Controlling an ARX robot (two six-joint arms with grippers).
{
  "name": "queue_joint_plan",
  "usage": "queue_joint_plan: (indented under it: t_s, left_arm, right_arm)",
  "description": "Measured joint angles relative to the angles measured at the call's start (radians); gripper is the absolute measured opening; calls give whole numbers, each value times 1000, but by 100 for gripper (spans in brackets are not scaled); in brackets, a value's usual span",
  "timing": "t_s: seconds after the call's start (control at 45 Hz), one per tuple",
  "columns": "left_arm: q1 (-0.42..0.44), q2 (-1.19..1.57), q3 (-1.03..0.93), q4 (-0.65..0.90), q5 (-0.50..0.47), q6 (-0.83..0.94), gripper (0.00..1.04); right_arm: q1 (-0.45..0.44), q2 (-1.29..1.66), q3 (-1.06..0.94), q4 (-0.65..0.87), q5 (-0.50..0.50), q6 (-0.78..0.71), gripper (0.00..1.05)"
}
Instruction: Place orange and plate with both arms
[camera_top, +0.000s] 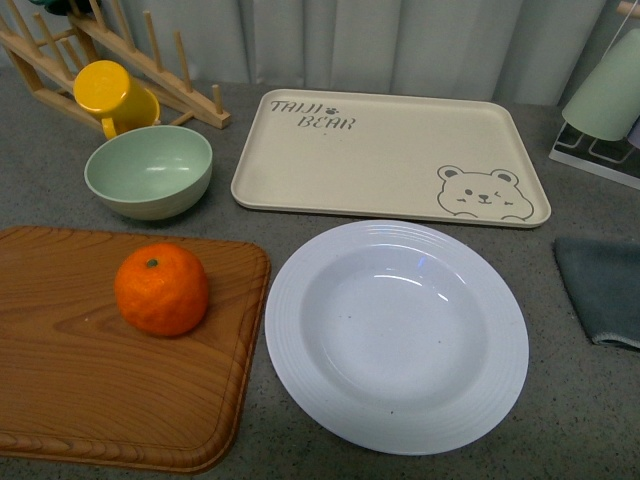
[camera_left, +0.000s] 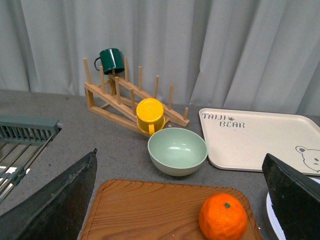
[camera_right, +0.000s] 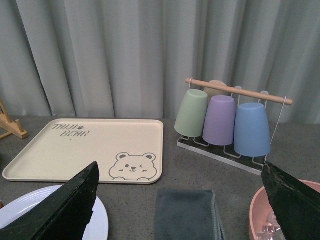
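The orange (camera_top: 161, 288) sits on a wooden cutting board (camera_top: 70, 380) at the front left; it also shows in the left wrist view (camera_left: 223, 217). The white ridged plate (camera_top: 396, 334) lies empty on the grey table just right of the board; slivers of it show in the left wrist view (camera_left: 272, 220) and the right wrist view (camera_right: 15, 215). Neither arm shows in the front view. My left gripper (camera_left: 180, 200) is open, hovering above the board with the orange between its fingers' lines. My right gripper (camera_right: 180, 205) is open above a folded dark cloth (camera_right: 185, 215).
A beige bear-print tray (camera_top: 390, 150) lies behind the plate. A pale green bowl (camera_top: 149, 170), a yellow mug (camera_top: 113, 96) and a wooden rack (camera_left: 130, 97) stand at the back left. A cup rack (camera_right: 227, 120) and a pink bowl (camera_right: 265, 217) stand right. The cloth (camera_top: 603, 288) lies at the right edge.
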Motion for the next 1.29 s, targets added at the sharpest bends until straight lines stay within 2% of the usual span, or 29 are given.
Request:
queue_joint_plan:
  t_s: [1.289]
  left_arm:
    - [0, 0, 0, 0, 0, 0, 98]
  right_arm:
    - [0, 0, 0, 0, 0, 0, 95]
